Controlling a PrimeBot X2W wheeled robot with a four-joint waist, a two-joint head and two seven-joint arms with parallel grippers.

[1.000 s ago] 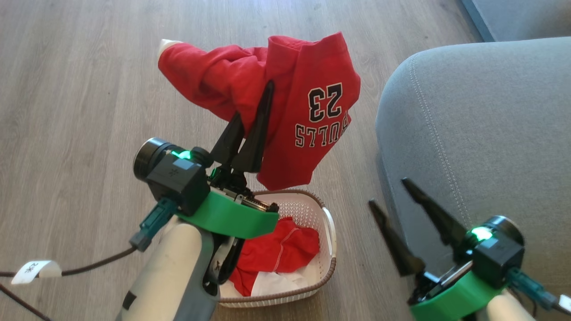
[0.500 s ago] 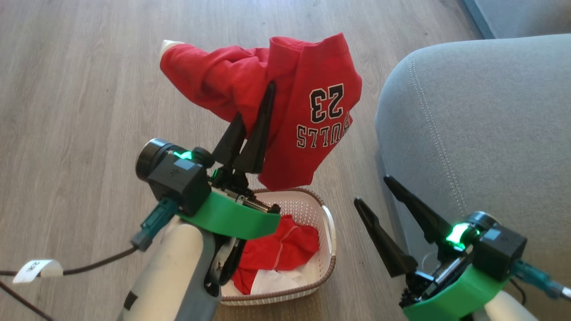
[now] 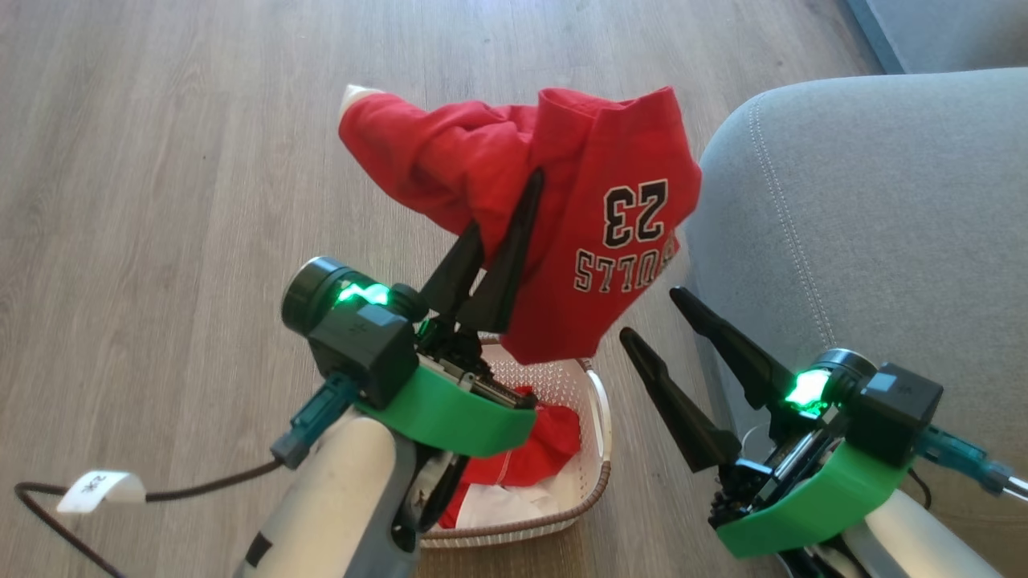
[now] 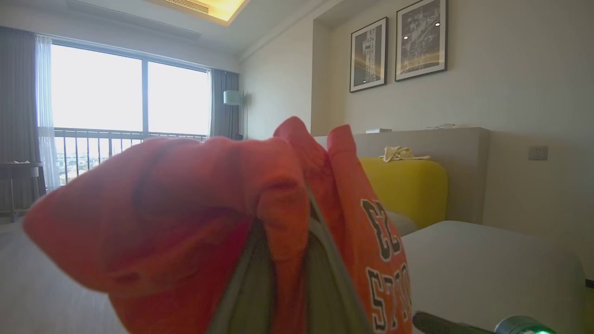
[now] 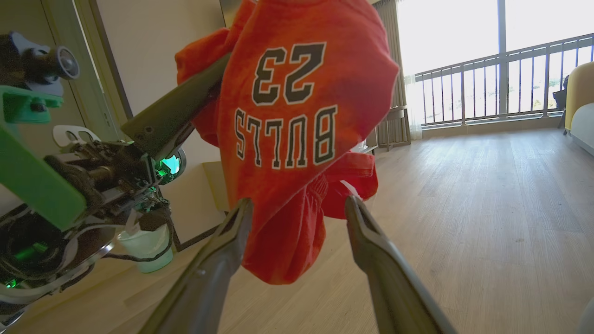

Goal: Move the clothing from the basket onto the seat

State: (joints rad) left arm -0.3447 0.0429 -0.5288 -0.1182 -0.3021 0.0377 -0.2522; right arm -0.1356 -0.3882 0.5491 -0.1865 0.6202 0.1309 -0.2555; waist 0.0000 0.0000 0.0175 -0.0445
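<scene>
The left gripper (image 3: 514, 217) is pinching the red "BULLS 23" jersey (image 3: 626, 233) between its two closed fingers. It is holding the jersey in the air, above the basket (image 3: 598, 417) and just beside the rounded edge of the seat (image 3: 867, 209). The jersey is hanging free of the basket; whether it is touching the cushion cannot be told. A second red garment (image 3: 554, 433) with white trim is lying inside the basket.

The right gripper (image 3: 650, 313) is spread and is gripping nothing. In the right wrist view its fingers are pointing at the lower hem of the jersey, one on each side.

The step in hand seems to be the carrying of the first garment to the seat. The next move is probably calling for a closing of the right fingers on the jersey, and only then an opening of the left fingers. The loose hem could catch on the right fingers.
</scene>
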